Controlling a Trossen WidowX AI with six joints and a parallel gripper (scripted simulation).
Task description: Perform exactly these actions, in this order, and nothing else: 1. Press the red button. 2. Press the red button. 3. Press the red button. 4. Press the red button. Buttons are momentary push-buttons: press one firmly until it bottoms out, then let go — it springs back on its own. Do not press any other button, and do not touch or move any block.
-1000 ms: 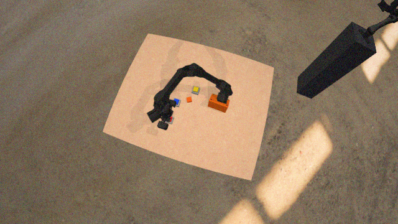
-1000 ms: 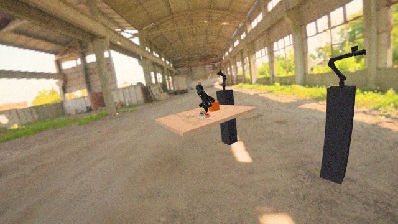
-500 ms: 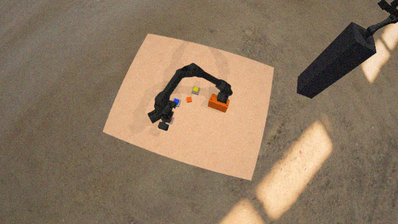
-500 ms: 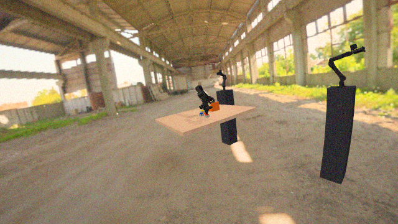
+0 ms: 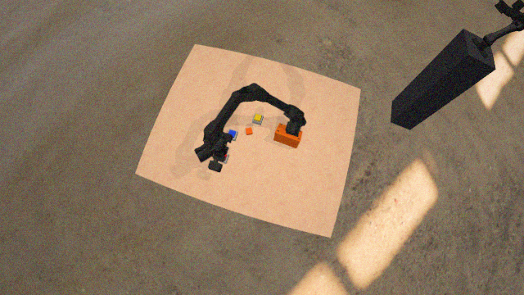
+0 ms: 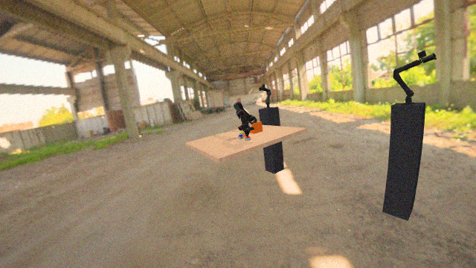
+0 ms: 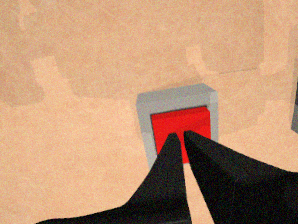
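claw [image 7: 180,137] shut — tips over red button [image 7: 172,124]

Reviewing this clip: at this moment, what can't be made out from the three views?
- Top view: the red button is almost wholly covered by the hand; only a sliver shows.
- Wrist view: the shut fingers cover the button's near edge, so contact or depth of press cannot be told.
- Exterior view: arm and buttons are too small and blurred to separate.
- Wrist view: the grey object is cut off by the right edge.
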